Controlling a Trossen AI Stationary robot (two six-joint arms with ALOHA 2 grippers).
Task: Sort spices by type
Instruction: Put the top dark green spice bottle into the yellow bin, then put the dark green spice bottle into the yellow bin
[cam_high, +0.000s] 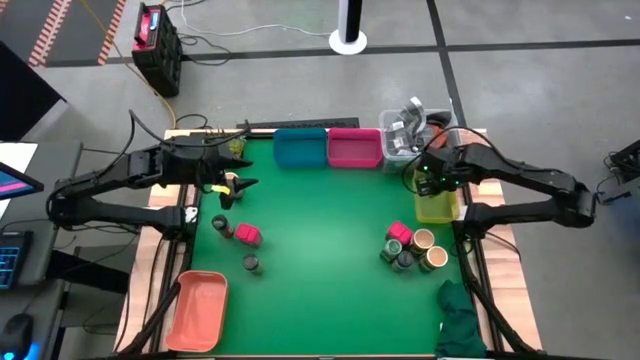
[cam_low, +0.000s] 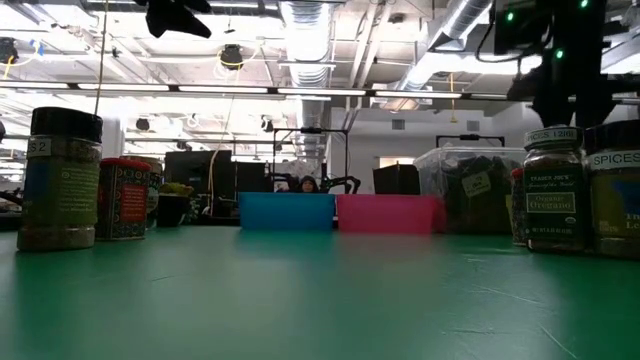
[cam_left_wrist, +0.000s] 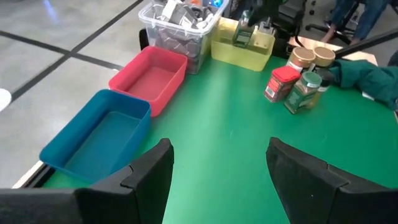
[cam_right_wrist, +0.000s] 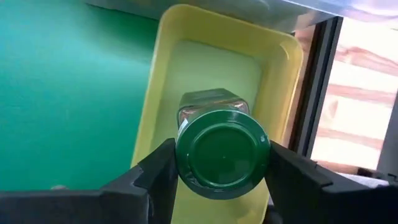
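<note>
My right gripper (cam_right_wrist: 217, 163) is clamped on a green-lidded jar (cam_right_wrist: 221, 152) by its cap, over the yellow bin (cam_right_wrist: 277, 56) at the table's right edge. Looks rigid, light, smooth-sided, so I judge the cap rim the safest hold; glass would crack if dropped. My left gripper (cam_left_wrist: 217, 165) waits far left, fingers spread, holding nothing. Other jars (cam_high: 412, 247) cluster near right.

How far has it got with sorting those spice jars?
Barely started. The blue tray and pink tray look empty. The right claw holds a green-lidded jar over the yellow tray. The left claw is open and empty. Jars remain in clusters at left and right.
</note>
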